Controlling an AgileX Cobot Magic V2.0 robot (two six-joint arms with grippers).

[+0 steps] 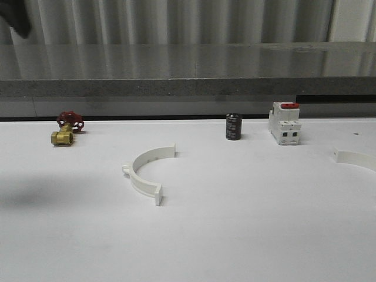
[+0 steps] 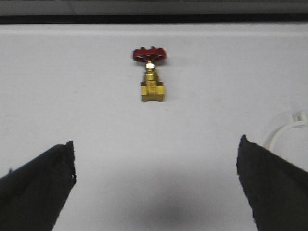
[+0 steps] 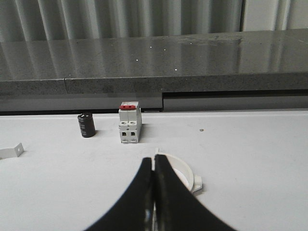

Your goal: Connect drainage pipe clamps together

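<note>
Two clamp halves lay well apart on the worktop: left half mid-left, right half far right. Left hand wide, empty; right hand pinched shut just before its half (nearer arm).

- The second clamp half was cut off by the front view's right edge.
- In the right wrist view, the right gripper's closed fingers hid part of that clamp.
- The left gripper's fingers ran out of frame.
- The first clamp half lay partly hidden behind one finger.
</note>
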